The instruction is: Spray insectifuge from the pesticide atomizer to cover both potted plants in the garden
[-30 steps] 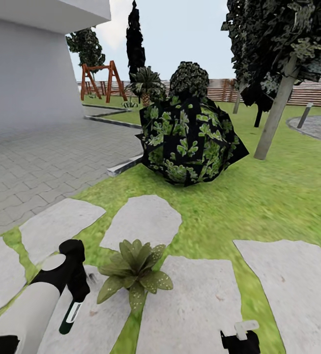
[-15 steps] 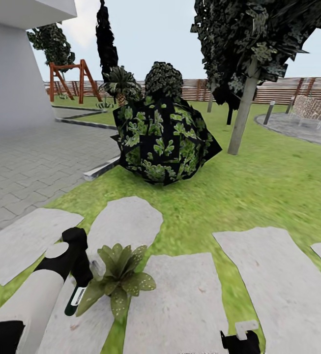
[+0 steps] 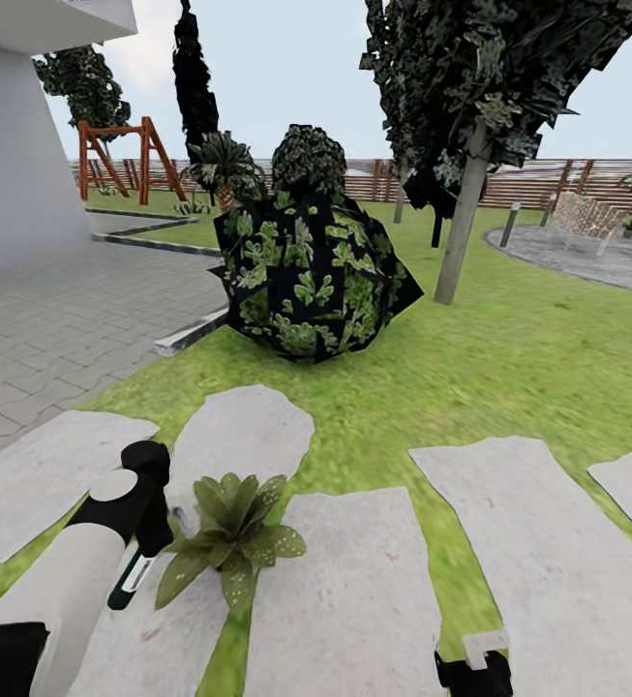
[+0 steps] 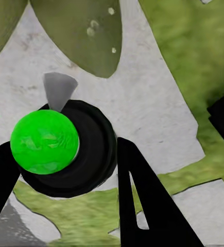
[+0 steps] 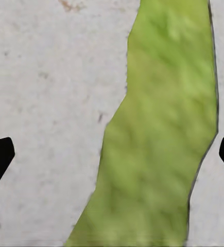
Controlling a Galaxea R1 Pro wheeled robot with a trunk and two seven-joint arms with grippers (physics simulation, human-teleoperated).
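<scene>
Head view: left gripper [image 3: 146, 542] hangs low over the stepping stones [image 3: 354, 600], right beside a potted plant [image 3: 226, 534].
Left grip: fingers [image 4: 142, 200] closed around the pesticide atomizer [image 4: 60, 149], whose green body points down toward the stone.
Plant: speckled rosette on the paving, leaves just beside the atomizer's end; its pot is hidden.
Right gripper [image 5: 112, 154]: fingertips spread wide, nothing between them, above stone and a grass strip [image 5: 158, 134].
Garden beyond: dark leafy bush [image 3: 311, 276], tree trunk [image 3: 459, 227], wooden fence [image 3: 548, 184].
</scene>
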